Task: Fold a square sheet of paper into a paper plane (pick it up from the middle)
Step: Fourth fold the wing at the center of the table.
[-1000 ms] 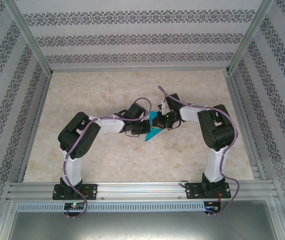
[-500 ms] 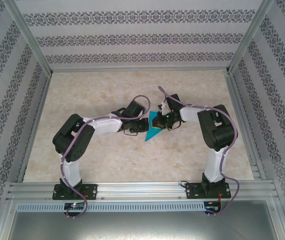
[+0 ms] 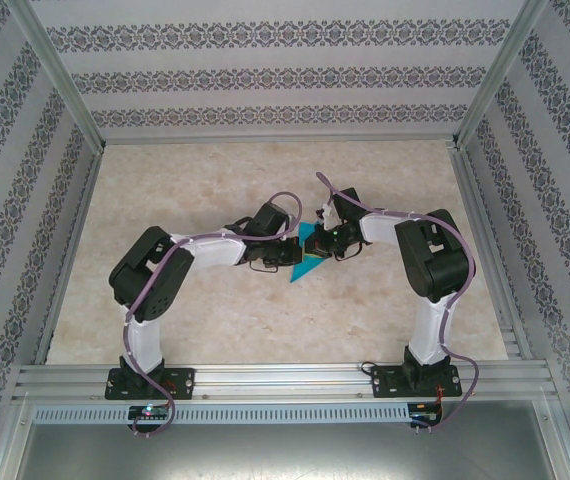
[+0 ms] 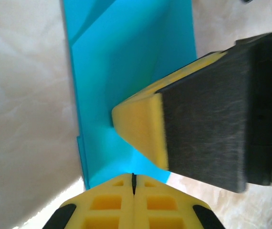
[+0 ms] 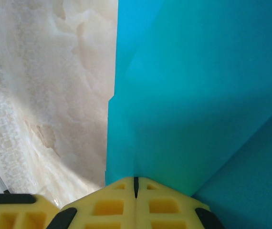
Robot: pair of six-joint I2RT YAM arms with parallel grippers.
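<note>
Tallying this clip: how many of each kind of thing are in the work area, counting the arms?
Teal folded paper: 1
Robot arms: 2 (left arm, right arm)
Total: 3

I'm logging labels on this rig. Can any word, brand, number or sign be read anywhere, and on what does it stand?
None can be read.
The blue paper is plain.
The yellow pads bear no marks.
The wall bands are ornament, not letters.
</note>
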